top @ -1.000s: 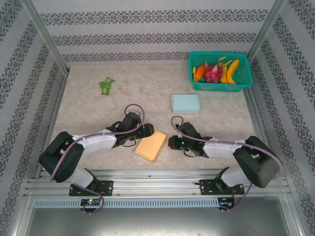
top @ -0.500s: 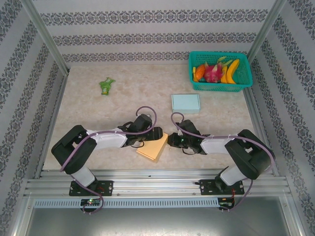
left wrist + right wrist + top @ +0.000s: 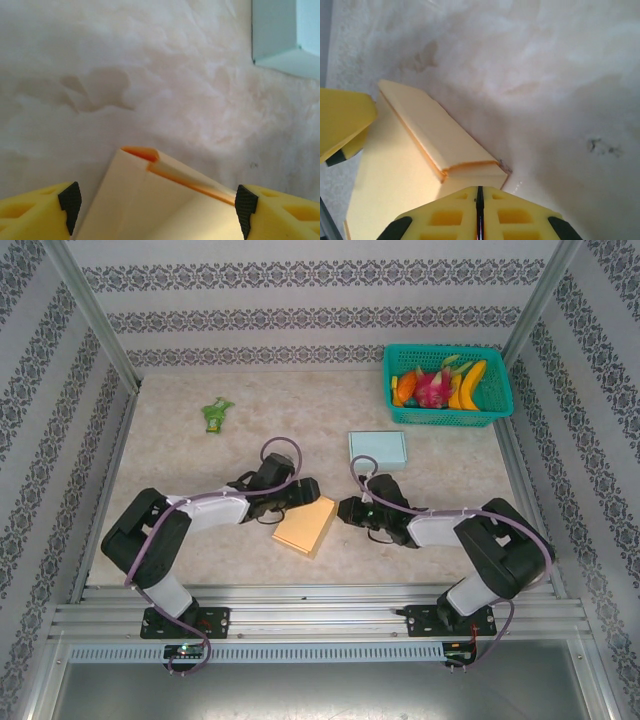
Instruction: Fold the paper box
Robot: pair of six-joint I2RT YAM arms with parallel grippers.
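The paper box (image 3: 306, 525) is a flat orange-yellow carton lying askew on the table between the two arms. My left gripper (image 3: 303, 494) is open over its far left end. In the left wrist view the box (image 3: 150, 205) fills the space between the black pads (image 3: 70, 200): its edge meets the right pad, and a small gap stays at the left one. A folded flap with an orange edge shows at the box's far corner. My right gripper (image 3: 346, 510) is shut, with its tip (image 3: 480, 200) against the box's end wall (image 3: 470, 175).
A pale blue box (image 3: 377, 449) lies behind the grippers, and its corner (image 3: 285, 35) shows in the left wrist view. A green basket (image 3: 447, 418) of fruit stands at the back right. A small green packet (image 3: 215, 414) lies at the back left.
The left gripper edged right over the box, then moved toward the back. The box shifted slightly away from the arms. The right gripper edged toward the back, staying shut at the box's end.
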